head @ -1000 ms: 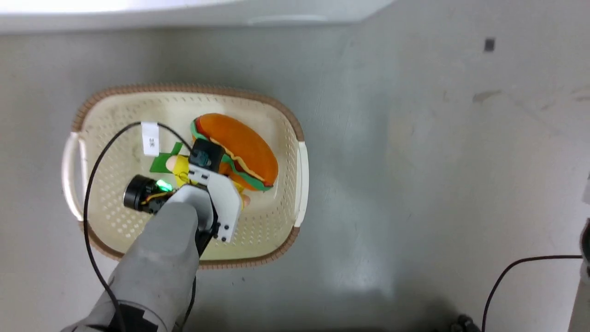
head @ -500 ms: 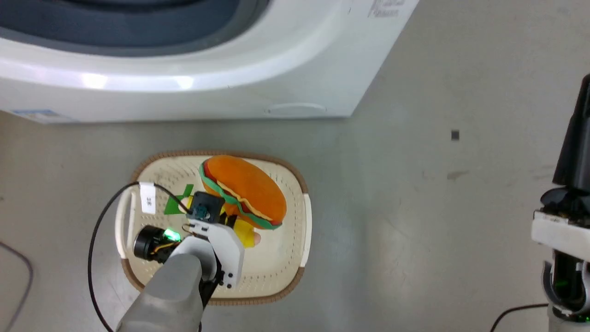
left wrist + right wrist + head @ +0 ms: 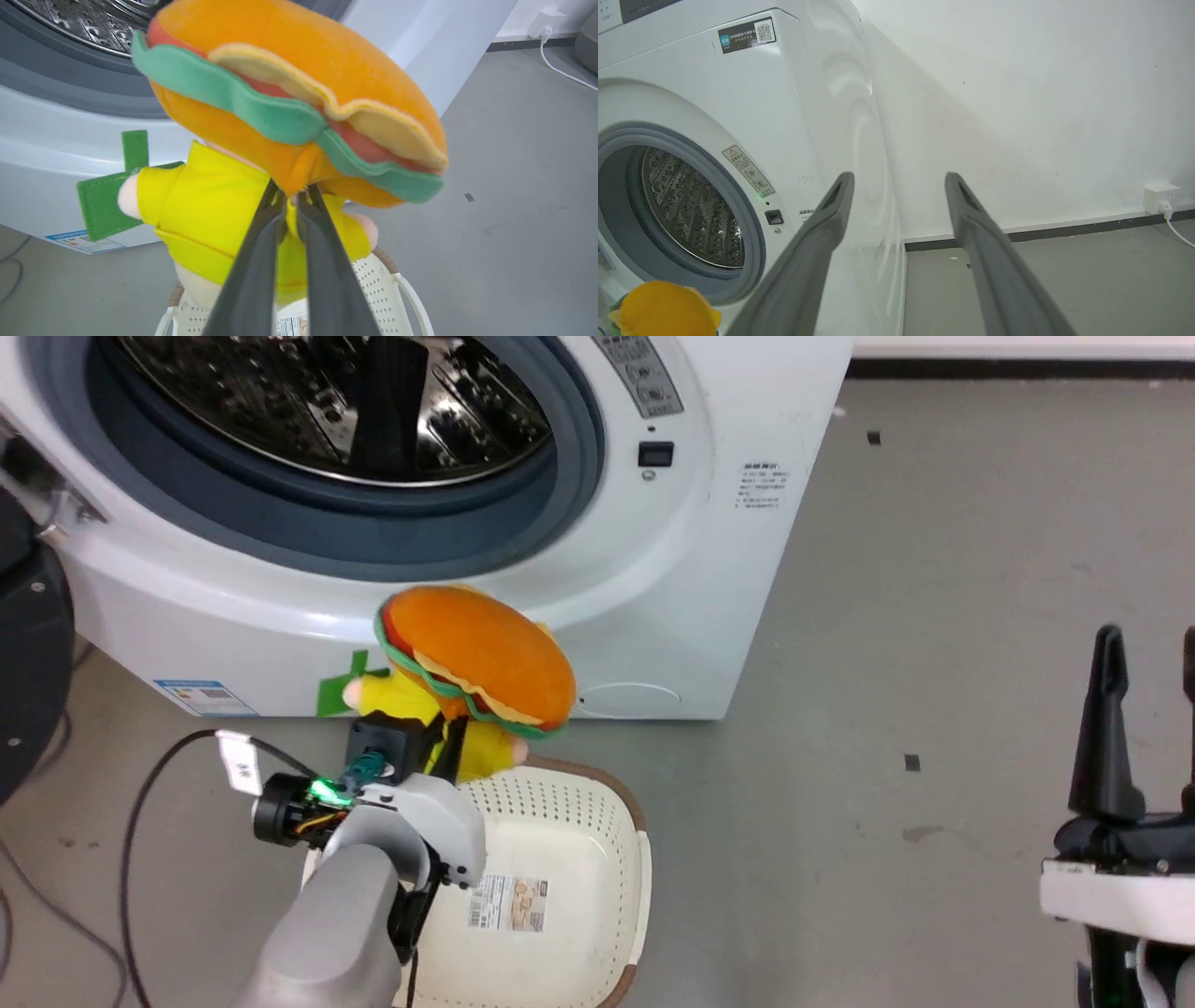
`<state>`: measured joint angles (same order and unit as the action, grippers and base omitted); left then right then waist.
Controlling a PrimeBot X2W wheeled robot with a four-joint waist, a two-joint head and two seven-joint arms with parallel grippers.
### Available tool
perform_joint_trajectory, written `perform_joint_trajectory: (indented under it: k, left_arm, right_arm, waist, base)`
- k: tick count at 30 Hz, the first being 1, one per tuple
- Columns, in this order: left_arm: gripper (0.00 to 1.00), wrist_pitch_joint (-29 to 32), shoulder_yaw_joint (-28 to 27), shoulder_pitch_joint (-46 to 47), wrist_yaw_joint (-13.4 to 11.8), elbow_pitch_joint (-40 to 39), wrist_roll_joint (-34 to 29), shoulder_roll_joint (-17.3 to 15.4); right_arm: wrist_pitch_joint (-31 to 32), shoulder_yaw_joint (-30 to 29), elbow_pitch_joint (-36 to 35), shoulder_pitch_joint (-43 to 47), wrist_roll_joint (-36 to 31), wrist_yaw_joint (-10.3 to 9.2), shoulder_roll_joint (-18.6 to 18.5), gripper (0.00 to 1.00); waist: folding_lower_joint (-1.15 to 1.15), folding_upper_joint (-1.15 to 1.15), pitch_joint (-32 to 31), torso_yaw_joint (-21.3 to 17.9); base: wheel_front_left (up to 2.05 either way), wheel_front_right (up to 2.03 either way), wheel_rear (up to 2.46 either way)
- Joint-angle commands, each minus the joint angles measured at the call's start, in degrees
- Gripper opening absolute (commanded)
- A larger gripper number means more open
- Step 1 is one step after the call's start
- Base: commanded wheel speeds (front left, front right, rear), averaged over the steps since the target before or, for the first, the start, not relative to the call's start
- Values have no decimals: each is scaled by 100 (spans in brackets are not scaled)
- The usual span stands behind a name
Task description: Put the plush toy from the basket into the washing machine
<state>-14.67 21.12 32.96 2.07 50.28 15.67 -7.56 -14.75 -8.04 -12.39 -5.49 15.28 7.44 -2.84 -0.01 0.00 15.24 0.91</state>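
Note:
The plush toy [image 3: 476, 658], a hamburger with an orange bun, green lettuce edge and yellow body, hangs in the air above the basket [image 3: 637, 831] and in front of the washing machine [image 3: 709, 569]. My left gripper [image 3: 292, 196] is shut on the toy's underside where the bun meets the yellow body. The machine's steel drum [image 3: 355, 401] stands uncovered above the toy. The cream basket [image 3: 402, 284] holds nothing but its label sticker. My right gripper [image 3: 1148, 644] stands open at the lower right, far from the toy, fingers [image 3: 831, 210] spread with nothing between them. In the right wrist view the toy [image 3: 663, 310] peeks in at the bottom left.
The dark round door [image 3: 28, 644] hangs at the far left. A black cable [image 3: 131, 840] loops over the grey floor beside my left arm. A white wall with a socket [image 3: 1160, 196] lies to the machine's right, with bare floor between.
The head camera has tilted up from the basket to the washer's opening. My left gripper has lifted the plush toy out of the basket, up to the machine's front. The right gripper has come into view.

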Motion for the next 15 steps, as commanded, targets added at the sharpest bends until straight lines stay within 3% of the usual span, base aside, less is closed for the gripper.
perform_joint_trajectory:
  k: [1,7,15]
  left_arm:
    - [0,-31,-107,-116,-82,-293,-37,-67]
    - [0,-32,-509,-148,-270,-1128,-130,-233]
    - [0,-32,-886,486,-215,-1210,-183,-400]
  right_arm:
    - [-25,1,73,140,-62,5,-4,100]
    - [-25,87,297,280,-198,5,-4,100]
    - [-25,185,248,138,-180,5,-4,100]
  waist:
    - [1,0,-138,63]
    - [1,0,-150,34]
    - [1,0,317,-183]
  base:
    - [0,0,0]
    - [0,0,0]
    - [0,0,0]
